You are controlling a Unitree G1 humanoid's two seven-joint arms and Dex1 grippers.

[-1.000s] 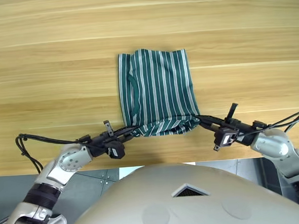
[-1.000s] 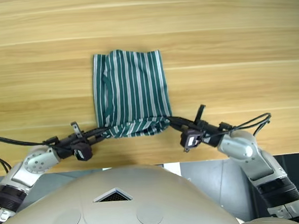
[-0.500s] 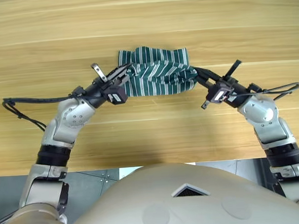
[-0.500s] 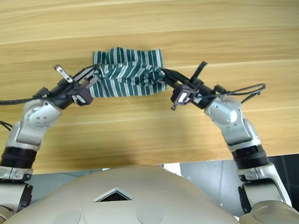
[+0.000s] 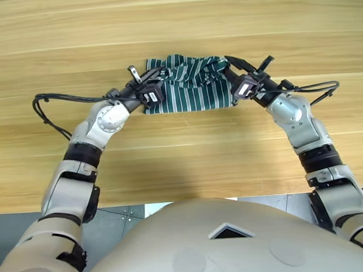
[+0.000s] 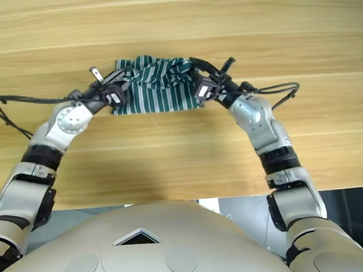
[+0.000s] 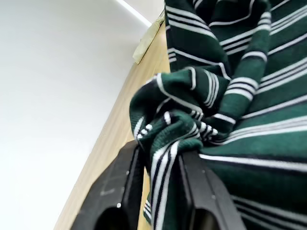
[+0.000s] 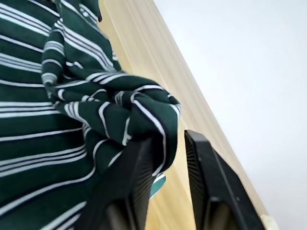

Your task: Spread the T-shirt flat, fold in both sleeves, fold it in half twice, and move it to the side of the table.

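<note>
The green T-shirt (image 5: 188, 89) with white stripes lies doubled over as a short wide band on the wooden table (image 5: 184, 173), its far edge bunched. My left gripper (image 5: 149, 84) is at the band's far left corner, shut on a bunch of the cloth (image 7: 165, 124) that sits between its fingers (image 7: 122, 187). At the far right corner my right gripper (image 5: 231, 70) is likewise shut on a fold of the cloth (image 8: 139, 108), which is pinched between its black fingers (image 8: 204, 177). Both arms stretch forward over the table.
Bare wood lies all around the shirt. The table's front edge (image 5: 173, 202) runs just ahead of my body. Loose black cables (image 5: 44, 113) loop out from each forearm over the tabletop.
Both grippers carried the shirt's near edge away from me and over to its far edge. The long rectangle is now folded in half into a short band.
</note>
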